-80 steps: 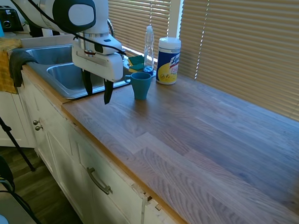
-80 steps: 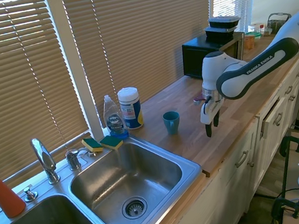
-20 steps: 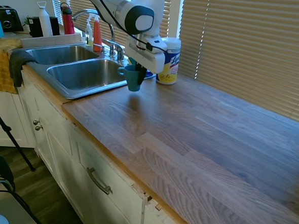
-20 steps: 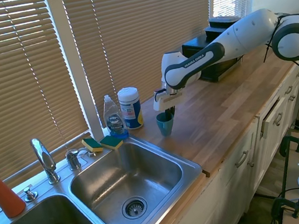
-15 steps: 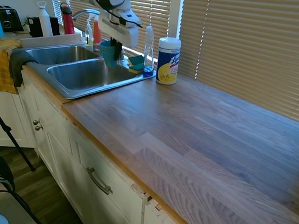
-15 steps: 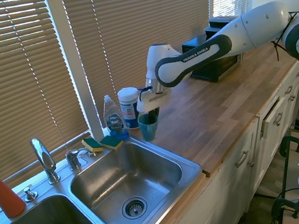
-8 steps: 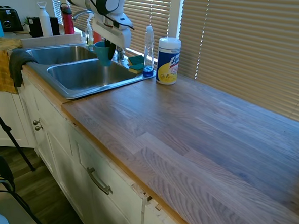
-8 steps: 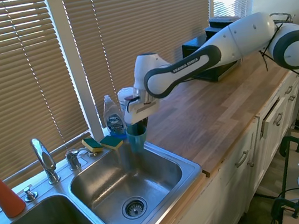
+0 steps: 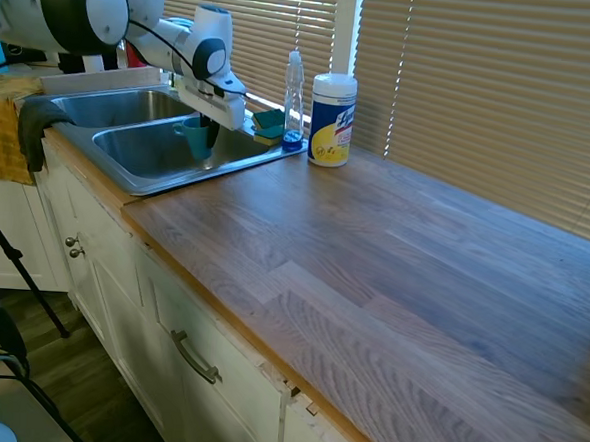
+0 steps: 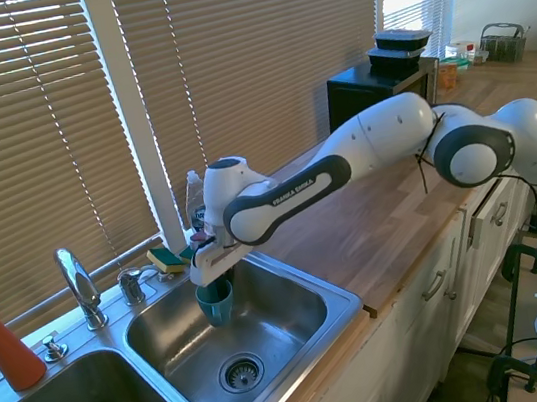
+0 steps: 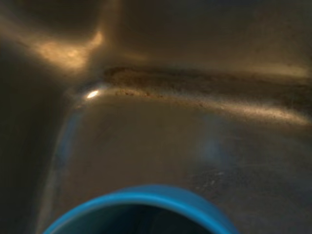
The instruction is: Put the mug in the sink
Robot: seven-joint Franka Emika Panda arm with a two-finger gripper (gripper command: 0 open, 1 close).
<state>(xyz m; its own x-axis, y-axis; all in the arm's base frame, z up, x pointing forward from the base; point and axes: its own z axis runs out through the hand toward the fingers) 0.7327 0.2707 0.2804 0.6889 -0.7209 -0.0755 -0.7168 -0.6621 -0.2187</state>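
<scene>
The teal-blue mug [image 9: 195, 141] hangs upright inside the right basin of the stainless-steel sink [image 9: 117, 175], below rim level. My gripper [image 9: 207, 125] is shut on the mug's rim from above. From the other side the mug [image 10: 216, 306] sits low in the same basin of the sink [image 10: 336, 301], toward its back-left part, under my gripper [image 10: 213, 287]. I cannot tell whether its base touches the basin floor. The wrist view shows the mug's blue rim [image 11: 141, 203] close to the steel sink wall [image 11: 195, 126].
A wipes canister [image 9: 332, 120], a dish soap bottle [image 9: 295, 96] and sponges [image 9: 269, 125] stand behind the basin's right end. The faucet [image 10: 79, 285] rises between the basins, and an orange spray bottle [image 10: 2, 348] stands far left. The drain [image 10: 241, 372] lies in front of the mug.
The mug was gripped and lifted off the counter, carried over the sink, and over the last half second lowered into the right basin.
</scene>
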